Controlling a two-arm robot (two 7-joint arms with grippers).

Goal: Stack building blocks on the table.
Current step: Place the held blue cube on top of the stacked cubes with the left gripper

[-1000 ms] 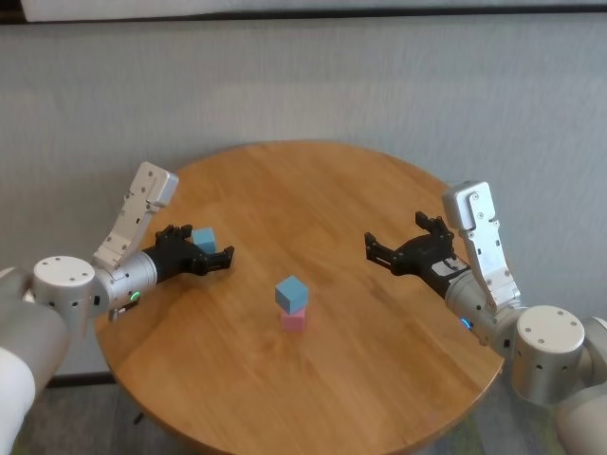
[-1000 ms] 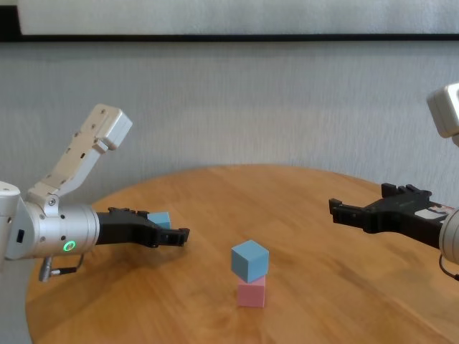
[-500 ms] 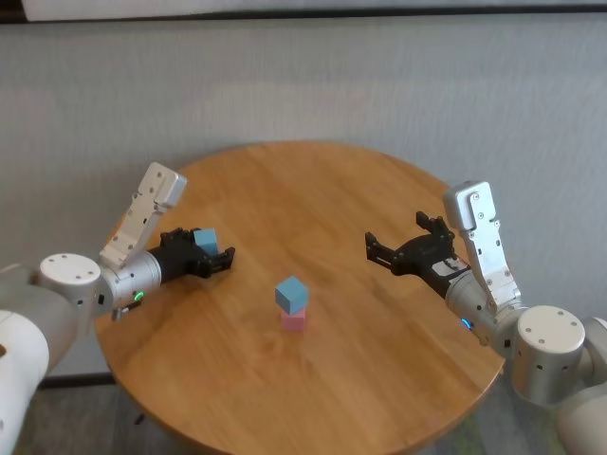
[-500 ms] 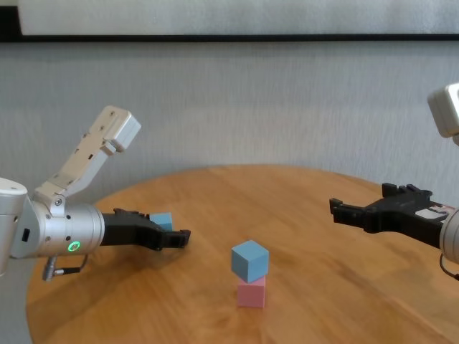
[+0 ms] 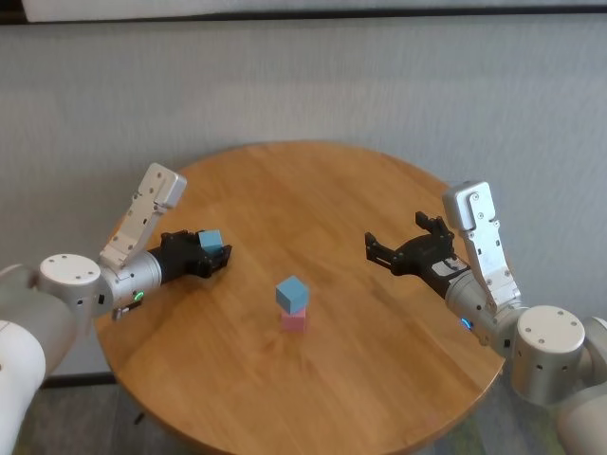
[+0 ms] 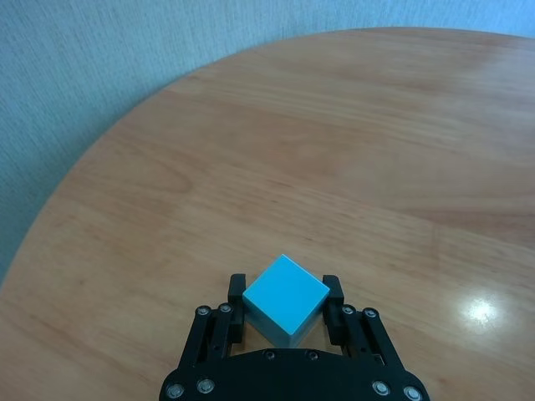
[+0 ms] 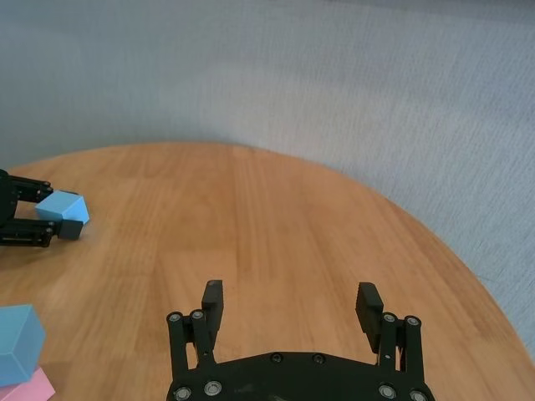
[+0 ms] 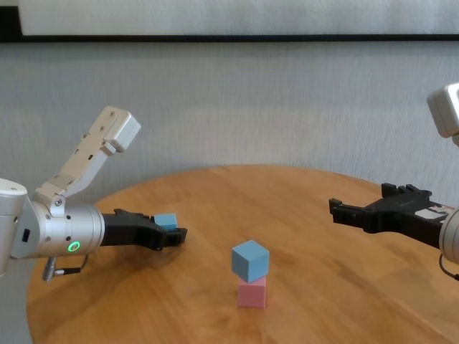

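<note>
A light blue block point(image 5: 292, 294) sits skewed on top of the pale pink block point(image 5: 293, 321) near the middle of the round wooden table point(image 5: 313, 190); the pair also shows in the chest view point(image 8: 249, 261). My left gripper point(image 5: 214, 250) is at the table's left side, shut on the second light blue block point(image 6: 285, 296), which sits between its fingers point(image 6: 236, 289) low over the tabletop. My right gripper point(image 5: 394, 234) is open and empty, hovering over the table's right side, apart from the stack.
A grey wall stands behind the table. The table's rim point(image 5: 285, 145) curves close behind both grippers. Bare wood lies between the stack and each gripper.
My left gripper's fingers have closed in on the light blue block at the left. The right arm and the two-block stack have not moved.
</note>
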